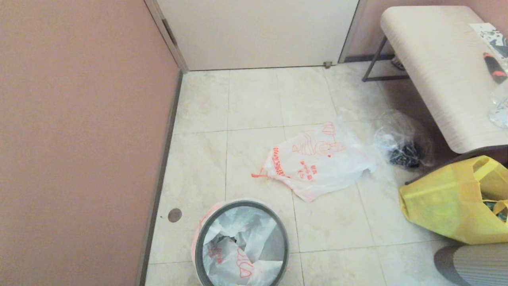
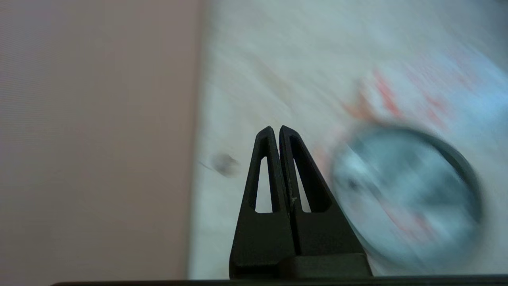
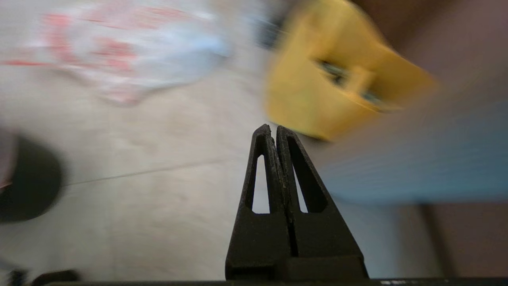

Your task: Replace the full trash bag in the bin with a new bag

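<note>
Barely begun. Full trash bag (image 1: 238, 246) in the bin (image 1: 200, 234), tucked under the grey hoop, not yet lifted out. New bag (image 1: 317, 163) limp on the pale floor tiles (image 1: 254, 99) just beyond the bin, untouched. Left gripper (image 2: 276, 128) above the floor beside the bin, fingers pressed together, holding nothing. Right gripper (image 3: 274, 127) the same, out toward the yellow tote (image 1: 444, 202). Left to do, by the look of it: hoop off, old bag out, new one in. Pink wall (image 1: 79, 119) close by the bin, white door (image 1: 258, 31) and table (image 1: 432, 67) farther off.
</note>
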Motion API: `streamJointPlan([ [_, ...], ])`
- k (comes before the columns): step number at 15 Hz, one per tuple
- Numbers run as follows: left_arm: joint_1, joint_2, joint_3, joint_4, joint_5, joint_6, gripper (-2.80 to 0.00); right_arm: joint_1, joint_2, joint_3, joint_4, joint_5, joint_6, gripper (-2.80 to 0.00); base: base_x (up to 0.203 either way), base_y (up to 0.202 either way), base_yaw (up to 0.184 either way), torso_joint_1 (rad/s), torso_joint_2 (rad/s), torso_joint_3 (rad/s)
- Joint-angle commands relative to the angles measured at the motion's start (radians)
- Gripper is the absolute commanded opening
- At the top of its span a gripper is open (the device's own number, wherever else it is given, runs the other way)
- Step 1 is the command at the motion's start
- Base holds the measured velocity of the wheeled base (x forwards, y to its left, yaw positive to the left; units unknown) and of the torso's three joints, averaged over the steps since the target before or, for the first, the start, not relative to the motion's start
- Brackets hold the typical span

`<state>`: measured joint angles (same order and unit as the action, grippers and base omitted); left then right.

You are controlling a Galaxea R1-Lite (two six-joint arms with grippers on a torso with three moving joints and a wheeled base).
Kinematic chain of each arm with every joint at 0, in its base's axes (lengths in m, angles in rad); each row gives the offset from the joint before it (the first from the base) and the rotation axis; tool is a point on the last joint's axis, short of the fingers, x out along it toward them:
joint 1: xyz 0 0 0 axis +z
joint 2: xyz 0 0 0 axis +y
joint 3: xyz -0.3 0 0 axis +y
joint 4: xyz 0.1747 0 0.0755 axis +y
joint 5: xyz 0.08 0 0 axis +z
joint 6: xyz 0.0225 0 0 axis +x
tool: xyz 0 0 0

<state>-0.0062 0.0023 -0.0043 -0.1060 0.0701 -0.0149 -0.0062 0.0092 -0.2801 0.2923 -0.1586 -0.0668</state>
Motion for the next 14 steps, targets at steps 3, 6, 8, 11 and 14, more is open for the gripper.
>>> streamJointPlan([
  [3,0.000,0.002,0.000,0.054,-0.089,0.012,-2.80,0.000,-0.008,0.229,-0.250,0.099,-0.026,-2.80,0.000,0.000,0.000,0.000,0.00,0.000],
  [6,0.000,0.031,-0.003,0.067,-0.086,0.005,-2.80,0.006,-0.008,0.277,-0.299,0.154,0.077,-2.80,0.000,0.000,0.000,0.000,0.00,0.000],
  [8,0.000,0.057,-0.002,0.068,-0.066,-0.035,-2.80,0.009,-0.008,0.277,-0.300,0.155,0.076,-2.80,0.000,0.000,0.000,0.000,0.00,0.000],
  [11,0.000,0.002,-0.002,0.067,-0.049,-0.043,-2.80,0.008,-0.008,0.278,-0.302,0.154,0.081,-2.80,0.000,0.000,0.000,0.000,0.00,0.000],
  [14,0.000,-0.001,0.001,0.059,-0.043,-0.052,-2.80,0.009,-0.008,0.279,-0.305,0.155,0.081,-2.80,0.000,0.000,0.000,0.000,0.00,0.000],
])
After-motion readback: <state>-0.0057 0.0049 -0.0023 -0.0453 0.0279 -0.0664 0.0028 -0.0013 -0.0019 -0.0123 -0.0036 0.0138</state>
